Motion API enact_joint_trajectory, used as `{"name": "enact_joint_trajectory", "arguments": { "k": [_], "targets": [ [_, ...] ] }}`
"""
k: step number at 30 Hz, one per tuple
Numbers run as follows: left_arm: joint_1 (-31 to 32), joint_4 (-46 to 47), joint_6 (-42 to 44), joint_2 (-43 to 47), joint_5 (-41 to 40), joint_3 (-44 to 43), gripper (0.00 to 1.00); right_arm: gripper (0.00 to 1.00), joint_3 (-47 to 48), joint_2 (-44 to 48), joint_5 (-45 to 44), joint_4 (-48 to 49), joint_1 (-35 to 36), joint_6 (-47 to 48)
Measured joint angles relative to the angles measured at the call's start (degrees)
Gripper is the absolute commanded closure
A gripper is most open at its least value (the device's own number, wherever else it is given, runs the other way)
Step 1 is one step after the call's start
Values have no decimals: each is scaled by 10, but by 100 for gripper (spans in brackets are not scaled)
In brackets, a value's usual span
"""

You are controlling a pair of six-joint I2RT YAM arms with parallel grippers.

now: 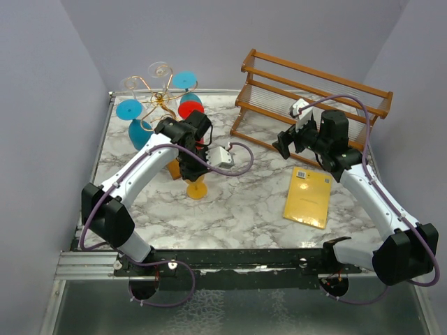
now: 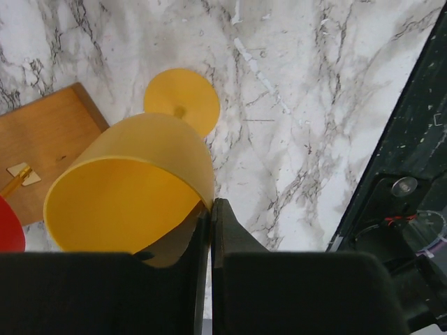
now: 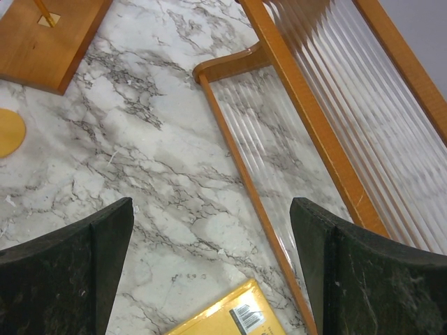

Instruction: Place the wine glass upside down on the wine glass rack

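A yellow wine glass (image 2: 133, 188) is upright, with its round foot (image 1: 197, 190) at or just above the marble table. My left gripper (image 2: 211, 206) is shut on the rim of its bowl, one finger inside and one outside; in the top view the gripper (image 1: 192, 167) hides the bowl. The gold wire wine glass rack (image 1: 160, 91) stands at the back left on its wooden base (image 2: 49, 146). It carries blue glasses (image 1: 129, 108) and a red one (image 1: 190, 108). My right gripper (image 3: 209, 265) is open and empty over the table (image 1: 244, 209).
A large brown slatted wooden rack (image 1: 314, 98) stands at the back right, its lower rail (image 3: 244, 181) just beyond my right fingers. A yellow packet (image 1: 308, 197) lies flat at the front right and shows in the right wrist view (image 3: 223, 317). Grey walls enclose the table.
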State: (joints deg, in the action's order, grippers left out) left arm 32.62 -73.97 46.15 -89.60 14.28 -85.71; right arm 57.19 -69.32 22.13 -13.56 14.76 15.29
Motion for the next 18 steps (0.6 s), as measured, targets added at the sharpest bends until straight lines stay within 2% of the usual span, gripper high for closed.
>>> {"name": "enact_joint_trajectory", "arguments": {
  "k": [5, 12, 18],
  "targets": [
    [1, -17, 2, 0, 37, -17, 100, 6, 0, 0, 2, 0, 0, 0],
    [4, -30, 13, 3, 130, -91, 100, 7, 0, 0, 2, 0, 0, 0],
    [5, 36, -34, 33, 205, -120, 100, 8, 8, 8, -9, -9, -8, -19]
  ]
}}
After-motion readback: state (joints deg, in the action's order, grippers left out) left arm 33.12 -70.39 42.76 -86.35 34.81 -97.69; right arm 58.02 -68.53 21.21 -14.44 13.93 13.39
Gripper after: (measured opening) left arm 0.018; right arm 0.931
